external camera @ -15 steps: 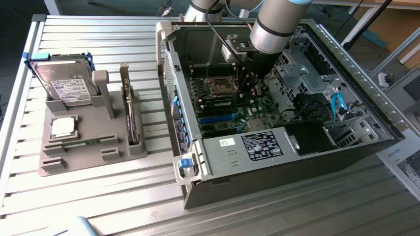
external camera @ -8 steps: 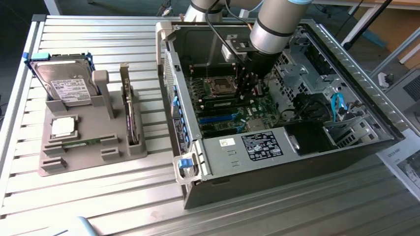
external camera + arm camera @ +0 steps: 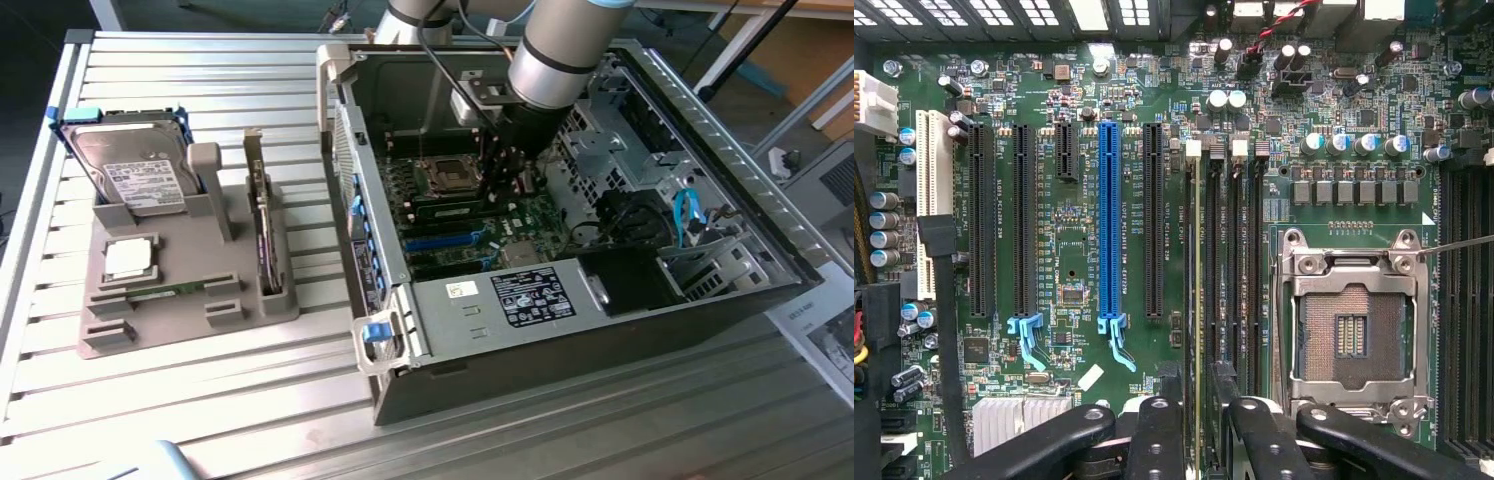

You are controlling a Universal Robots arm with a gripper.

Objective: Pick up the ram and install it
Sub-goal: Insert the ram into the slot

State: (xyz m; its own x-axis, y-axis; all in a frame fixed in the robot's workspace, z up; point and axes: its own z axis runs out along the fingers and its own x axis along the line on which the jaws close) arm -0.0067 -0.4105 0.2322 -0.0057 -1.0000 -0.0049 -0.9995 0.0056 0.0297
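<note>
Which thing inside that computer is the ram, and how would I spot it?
Look in the open computer case, on the green motherboard. Between the blue slot and the square silver processor socket run long dark slots; the ram stands edge-on in one, the only one showing a thin yellow-green strip.

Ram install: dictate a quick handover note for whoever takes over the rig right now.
Gripper: jaws open, one on each side of the ram, not gripping it.
The ram stands in a memory slot beside the empty processor socket, inside the computer case.
Done: ram picked up and set into the slot.
Left: confirm it is pressed fully home and latched; that cannot be told from here. The arm is down inside the case.
</note>
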